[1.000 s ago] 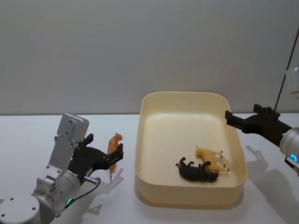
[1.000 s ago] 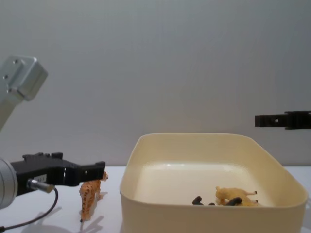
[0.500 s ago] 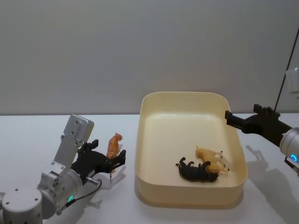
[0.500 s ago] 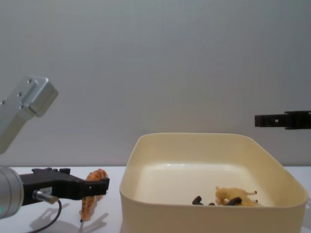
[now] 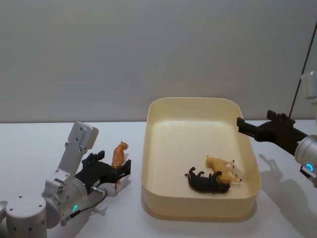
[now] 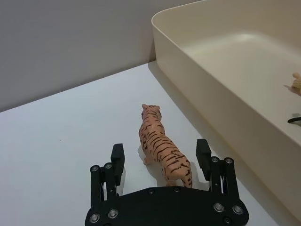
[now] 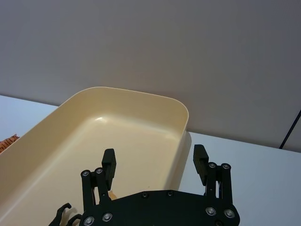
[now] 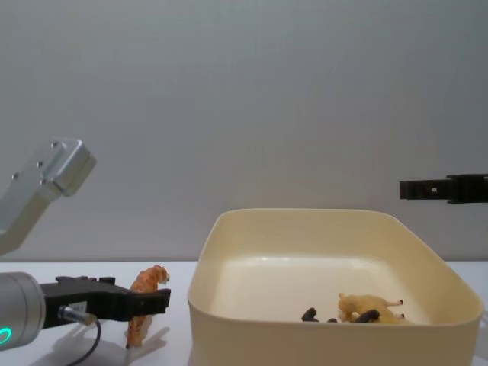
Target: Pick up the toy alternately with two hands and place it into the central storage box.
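1. Orange striped tiger point(image 6: 162, 150) stands on the white counter point(image 6: 66, 136) between the left claw's point(image 6: 160, 157) spread fingers, untouched, beside the storage box point(image 5: 198, 210).
2. Right claw point(image 7: 154, 165), spread, hovers over the box's far right rim.
3. A second ago the tiger stood unclamped on the counter.

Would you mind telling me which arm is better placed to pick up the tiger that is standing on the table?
The left. The left gripper is open with its fingers on either side of the tiger, which stands beside the storage box. The right gripper hovers open over the box's far right rim, well away from it.
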`<act>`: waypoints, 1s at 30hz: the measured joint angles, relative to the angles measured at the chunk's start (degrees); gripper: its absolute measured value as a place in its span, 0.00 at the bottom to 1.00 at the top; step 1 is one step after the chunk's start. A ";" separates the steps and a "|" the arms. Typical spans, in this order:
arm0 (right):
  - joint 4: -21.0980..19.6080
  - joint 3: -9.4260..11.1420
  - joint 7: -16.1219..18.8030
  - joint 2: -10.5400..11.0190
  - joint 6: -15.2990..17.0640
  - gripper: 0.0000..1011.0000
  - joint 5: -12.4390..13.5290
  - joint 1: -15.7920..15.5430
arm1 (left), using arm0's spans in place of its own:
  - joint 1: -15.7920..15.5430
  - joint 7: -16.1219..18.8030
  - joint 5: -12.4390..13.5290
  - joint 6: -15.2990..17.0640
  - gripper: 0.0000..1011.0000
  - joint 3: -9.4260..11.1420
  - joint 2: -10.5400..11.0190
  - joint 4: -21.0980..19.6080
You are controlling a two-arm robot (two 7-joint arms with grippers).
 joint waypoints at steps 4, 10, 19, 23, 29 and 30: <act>0.00 0.00 0.00 0.00 0.00 0.99 0.00 0.00 | -0.34 -0.23 -0.05 0.00 0.84 -0.02 -0.22 0.63; 0.00 0.00 0.00 0.00 0.00 0.99 0.00 0.00 | -0.90 -0.59 -0.13 0.00 0.67 -0.06 -0.56 1.66; 0.01 0.00 0.00 0.00 0.00 0.99 0.00 0.00 | -1.12 -0.99 -0.05 -0.11 0.39 -0.05 -0.79 1.89; 0.00 0.00 0.00 0.00 0.00 0.99 0.00 0.00 | -1.33 -1.45 0.46 -0.09 0.30 0.16 -1.05 1.50; 0.00 0.00 0.00 0.00 0.00 0.99 0.00 0.00 | -1.71 -1.59 1.96 0.03 0.30 0.66 -1.61 0.11; 0.01 0.00 0.00 0.00 0.00 0.99 0.00 0.00 | -1.76 -1.51 2.16 0.04 0.30 0.73 -1.69 -0.15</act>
